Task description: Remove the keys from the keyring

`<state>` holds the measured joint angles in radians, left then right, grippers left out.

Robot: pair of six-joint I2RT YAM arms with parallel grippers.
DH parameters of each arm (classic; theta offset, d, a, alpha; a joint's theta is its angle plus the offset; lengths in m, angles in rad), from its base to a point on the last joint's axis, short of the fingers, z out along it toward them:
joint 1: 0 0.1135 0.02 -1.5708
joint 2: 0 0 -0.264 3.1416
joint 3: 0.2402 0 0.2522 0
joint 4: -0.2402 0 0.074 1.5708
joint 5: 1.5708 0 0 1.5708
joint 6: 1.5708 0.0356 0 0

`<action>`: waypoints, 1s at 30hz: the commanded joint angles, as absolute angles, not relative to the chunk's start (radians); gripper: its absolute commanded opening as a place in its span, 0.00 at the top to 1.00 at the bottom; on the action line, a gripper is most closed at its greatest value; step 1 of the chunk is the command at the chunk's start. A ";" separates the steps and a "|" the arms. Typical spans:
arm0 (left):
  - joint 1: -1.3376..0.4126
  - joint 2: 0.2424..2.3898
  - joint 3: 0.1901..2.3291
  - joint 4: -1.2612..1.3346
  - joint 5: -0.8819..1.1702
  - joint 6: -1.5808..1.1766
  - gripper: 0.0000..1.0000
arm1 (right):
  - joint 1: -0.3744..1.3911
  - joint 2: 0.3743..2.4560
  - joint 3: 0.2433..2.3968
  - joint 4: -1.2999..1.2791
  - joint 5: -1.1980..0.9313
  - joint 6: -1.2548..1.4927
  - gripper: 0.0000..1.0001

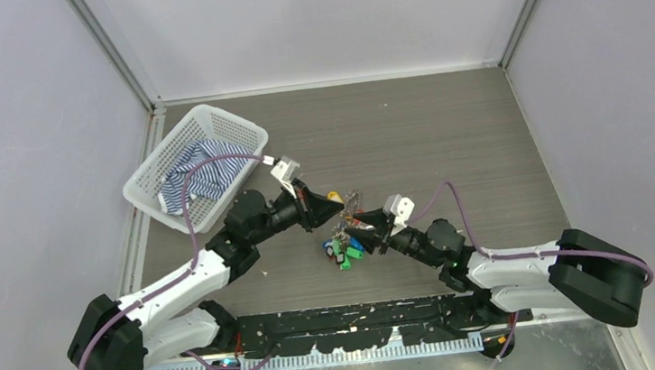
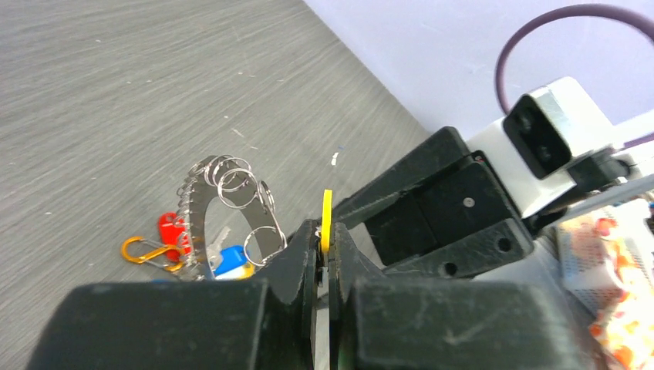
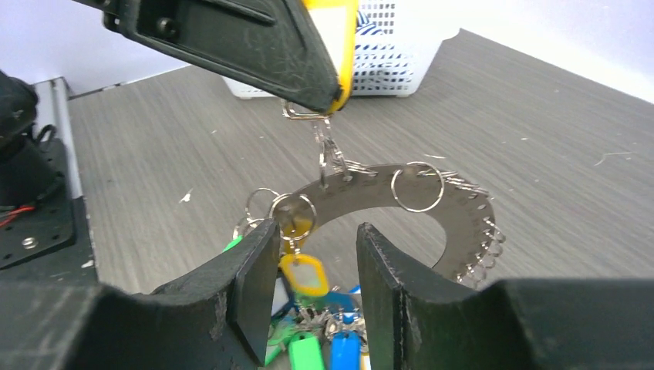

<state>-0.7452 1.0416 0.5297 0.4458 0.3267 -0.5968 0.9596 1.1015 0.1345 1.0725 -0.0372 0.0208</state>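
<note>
My left pincer (image 2: pixel 325 258) is clamped on a yellow tag (image 2: pixel 327 216), and the keyring (image 3: pixel 455 216) hangs below it near mid-table. My right pincer (image 3: pixel 312 258) stands open just near of the ring, seemingly not touching it. The keys (image 1: pixel 344 249) dangle beneath.

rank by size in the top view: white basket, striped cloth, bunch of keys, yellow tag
1. white basket
2. striped cloth
3. bunch of keys
4. yellow tag, partly hidden by the left gripper, so its full size is unsure
</note>
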 commanded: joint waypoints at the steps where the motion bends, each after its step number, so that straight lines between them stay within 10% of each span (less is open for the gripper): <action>1: -0.696 1.051 0.531 0.657 0.496 -0.687 1.00 | 0.965 1.132 0.143 1.238 0.033 -0.071 0.54; 30: -0.647 1.120 0.521 0.789 0.607 -0.781 1.00 | 0.995 1.113 0.206 1.144 -0.003 -0.150 0.83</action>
